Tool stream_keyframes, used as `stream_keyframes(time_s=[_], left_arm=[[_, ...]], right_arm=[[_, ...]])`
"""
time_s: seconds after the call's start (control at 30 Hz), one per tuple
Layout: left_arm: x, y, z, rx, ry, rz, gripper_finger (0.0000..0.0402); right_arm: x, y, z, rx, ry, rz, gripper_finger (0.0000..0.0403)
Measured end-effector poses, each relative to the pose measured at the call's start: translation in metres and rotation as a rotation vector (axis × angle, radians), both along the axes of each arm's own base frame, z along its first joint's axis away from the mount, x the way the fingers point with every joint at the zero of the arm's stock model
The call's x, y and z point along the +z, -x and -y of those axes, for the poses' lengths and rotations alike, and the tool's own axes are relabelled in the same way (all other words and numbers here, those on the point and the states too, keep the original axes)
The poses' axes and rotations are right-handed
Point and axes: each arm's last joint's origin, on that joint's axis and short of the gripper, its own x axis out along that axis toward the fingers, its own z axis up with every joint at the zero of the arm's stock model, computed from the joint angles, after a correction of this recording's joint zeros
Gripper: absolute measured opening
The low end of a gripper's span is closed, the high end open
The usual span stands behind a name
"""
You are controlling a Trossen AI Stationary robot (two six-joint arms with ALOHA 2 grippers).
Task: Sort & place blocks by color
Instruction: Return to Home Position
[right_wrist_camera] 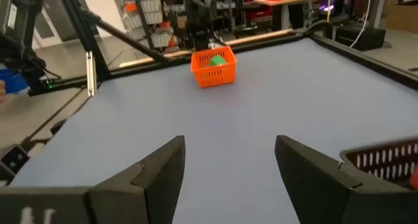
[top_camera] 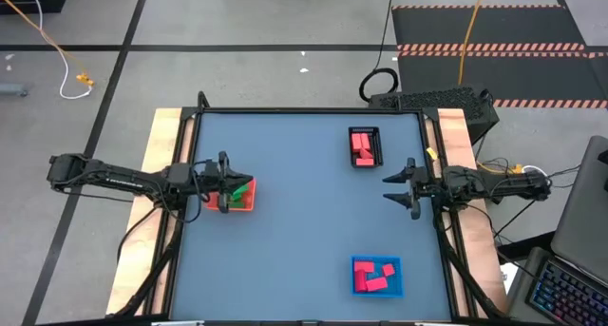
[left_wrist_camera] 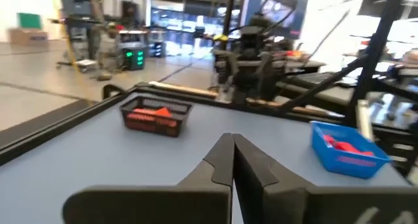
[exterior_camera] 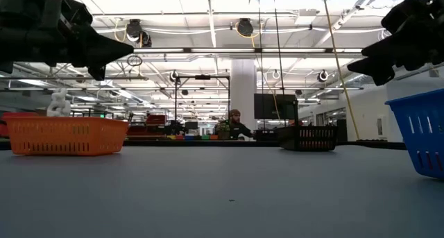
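Note:
Green blocks (top_camera: 244, 189) lie in the orange tray (top_camera: 249, 204) at the table's left, also visible in the right wrist view (right_wrist_camera: 215, 59). Red blocks (top_camera: 361, 143) fill the black tray (top_camera: 377, 134) at the far right. More red blocks (top_camera: 372, 277) lie in the blue tray (top_camera: 395, 288) at the near right. My left gripper (top_camera: 239, 182) hovers shut above the orange tray, its fingers (left_wrist_camera: 222, 160) level with nothing between them. My right gripper (top_camera: 387, 186) hangs open at the right edge, between the black and blue trays, its fingers (right_wrist_camera: 160, 168) wide apart.
The low view shows both grippers high above the table top, the left (exterior_camera: 104, 54) over the orange tray (exterior_camera: 66, 135) and the right (exterior_camera: 378, 61) near the blue tray (exterior_camera: 420, 130). The blue-grey table middle (top_camera: 304, 221) lies bare. A person sits far behind in the room.

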Motion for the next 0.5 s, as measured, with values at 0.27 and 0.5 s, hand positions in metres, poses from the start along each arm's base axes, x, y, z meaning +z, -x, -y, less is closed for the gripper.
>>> stream_keyframes(time_s=[0.27, 0.5], left_arm=[[0.0, 0.009, 0.0, -0.019, 0.003, -0.031, 0.0004], [0.004, 0.018, 0.0, -0.018, 0.009, -0.005, 0.001]], right_arm=[[-0.002, 0.005, 0.0, 0.016, -0.023, -0.042, 0.0231], [-0.004, 0.001, -0.001, 0.03, -0.019, 0.01, 0.023]])
